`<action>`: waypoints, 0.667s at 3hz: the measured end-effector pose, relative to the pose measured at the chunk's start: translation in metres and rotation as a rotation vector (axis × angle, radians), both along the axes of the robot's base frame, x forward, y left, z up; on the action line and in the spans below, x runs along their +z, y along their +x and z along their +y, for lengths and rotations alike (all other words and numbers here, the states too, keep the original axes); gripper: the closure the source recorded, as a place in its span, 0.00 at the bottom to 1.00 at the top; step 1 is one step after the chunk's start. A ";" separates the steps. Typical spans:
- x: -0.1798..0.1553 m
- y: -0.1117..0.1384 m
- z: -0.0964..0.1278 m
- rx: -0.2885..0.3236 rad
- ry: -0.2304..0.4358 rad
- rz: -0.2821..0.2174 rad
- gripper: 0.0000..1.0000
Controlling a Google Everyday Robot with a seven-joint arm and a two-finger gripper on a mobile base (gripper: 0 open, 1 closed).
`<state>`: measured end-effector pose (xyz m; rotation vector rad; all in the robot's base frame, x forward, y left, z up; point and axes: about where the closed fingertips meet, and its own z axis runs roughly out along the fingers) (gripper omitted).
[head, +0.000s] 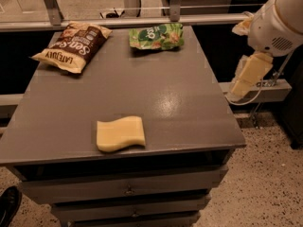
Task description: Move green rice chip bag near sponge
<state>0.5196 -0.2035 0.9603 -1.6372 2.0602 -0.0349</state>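
The green rice chip bag (156,36) lies flat at the far edge of the grey cabinet top (142,89), right of centre. The pale-yellow sponge (120,134) lies near the front edge, left of centre, well apart from the bag. My gripper (246,74) hangs off the right side of the cabinet, below the white arm housing (279,22). It is to the right of the bag and a little nearer than it, and holds nothing that shows.
A larger brown-and-yellow chip bag (72,46) lies at the far left corner. The cabinet has drawers (128,190) at the front. A metal rail (118,21) runs behind it. A dark shoe (8,205) shows on the speckled floor at bottom left.
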 end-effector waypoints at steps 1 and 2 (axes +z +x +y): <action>-0.011 0.070 0.020 0.008 0.154 -0.086 0.00; -0.018 0.089 0.023 0.004 0.190 -0.100 0.00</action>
